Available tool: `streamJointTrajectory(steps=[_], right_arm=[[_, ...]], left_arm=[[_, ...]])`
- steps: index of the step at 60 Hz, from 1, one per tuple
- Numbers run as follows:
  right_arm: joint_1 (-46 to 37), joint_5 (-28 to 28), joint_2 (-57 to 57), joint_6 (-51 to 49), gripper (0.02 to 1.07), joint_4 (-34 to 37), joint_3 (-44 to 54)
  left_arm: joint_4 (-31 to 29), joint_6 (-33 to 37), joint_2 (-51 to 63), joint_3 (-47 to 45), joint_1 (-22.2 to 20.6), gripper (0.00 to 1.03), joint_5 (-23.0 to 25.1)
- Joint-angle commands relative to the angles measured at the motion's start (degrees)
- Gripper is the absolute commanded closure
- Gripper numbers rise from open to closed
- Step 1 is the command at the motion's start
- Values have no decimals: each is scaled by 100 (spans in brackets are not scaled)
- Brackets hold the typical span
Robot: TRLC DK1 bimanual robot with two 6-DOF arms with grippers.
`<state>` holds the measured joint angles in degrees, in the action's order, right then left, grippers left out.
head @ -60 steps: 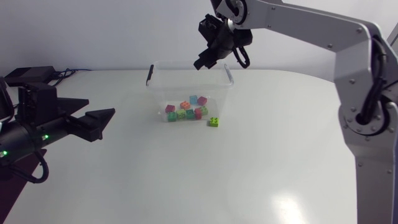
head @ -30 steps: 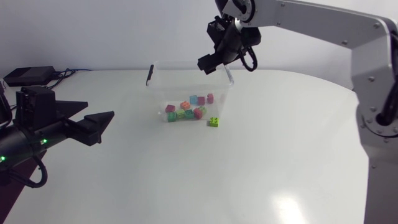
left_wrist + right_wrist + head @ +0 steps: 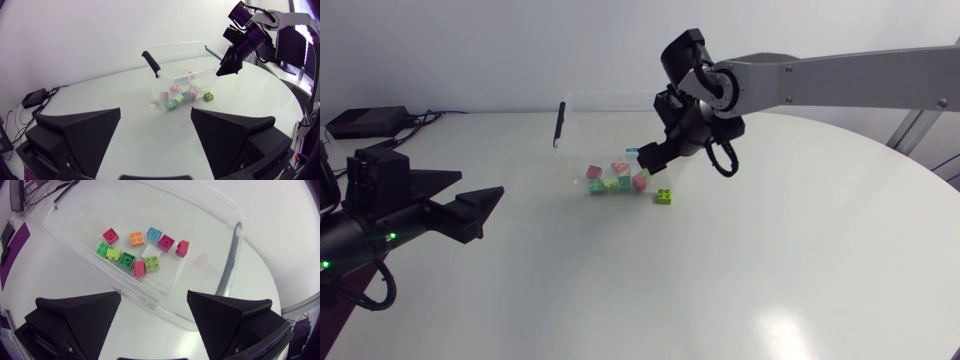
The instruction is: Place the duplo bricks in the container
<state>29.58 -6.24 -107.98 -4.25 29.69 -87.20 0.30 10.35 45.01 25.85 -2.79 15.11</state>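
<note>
A clear plastic container (image 3: 592,135) with black handles stands at the back middle of the table, with several coloured duplo bricks (image 3: 615,178) on its floor. One green brick (image 3: 663,196) lies on the table just outside its front right corner. My right gripper (image 3: 654,153) hangs open over the container's right end, with nothing between its fingers. In the right wrist view that gripper (image 3: 152,325) looks down on the bricks (image 3: 136,250) through the container's rim (image 3: 235,235). Far to the left, my left gripper (image 3: 485,205) stands open and empty, pointing at the container (image 3: 175,47) and the green brick (image 3: 209,96).
A black box (image 3: 365,120) with cables lies at the table's back left corner. Bare white tabletop spreads in front of the container and out to the right.
My right gripper has opened and let go of a pink-red brick, which dropped into the container. The right arm has come down and forward over the container's right end. The left arm has hardly moved.
</note>
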Motion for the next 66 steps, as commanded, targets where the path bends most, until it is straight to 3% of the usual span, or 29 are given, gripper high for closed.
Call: streamJointTrajectory(steps=[1, 11, 25, 43, 53, 66], right_arm=[[12, -18, -47, 232, 11, -157, 414], [100, 18, 120, 249, 12, -412, 572], [74, -44, 76, 118, 13, 72, -368], [4, -176, 357, -14, 13, 327, -895], [83, -132, 1043, 65, 11, 195, -131], [153, 395, 1614, 38, 11, -166, 1275]], left_arm=[[14, 72, -45, -168, 33, 5, 35], [85, 37, -19, -150, 24, 5, 35], [67, 11, 78, -1, -47, 5, 35], [-73, 2, -89, -53, -64, 5, 35], [-188, 2, -239, -62, -73, 5, 35], [-205, 2, -309, -150, -82, 5, 44]])
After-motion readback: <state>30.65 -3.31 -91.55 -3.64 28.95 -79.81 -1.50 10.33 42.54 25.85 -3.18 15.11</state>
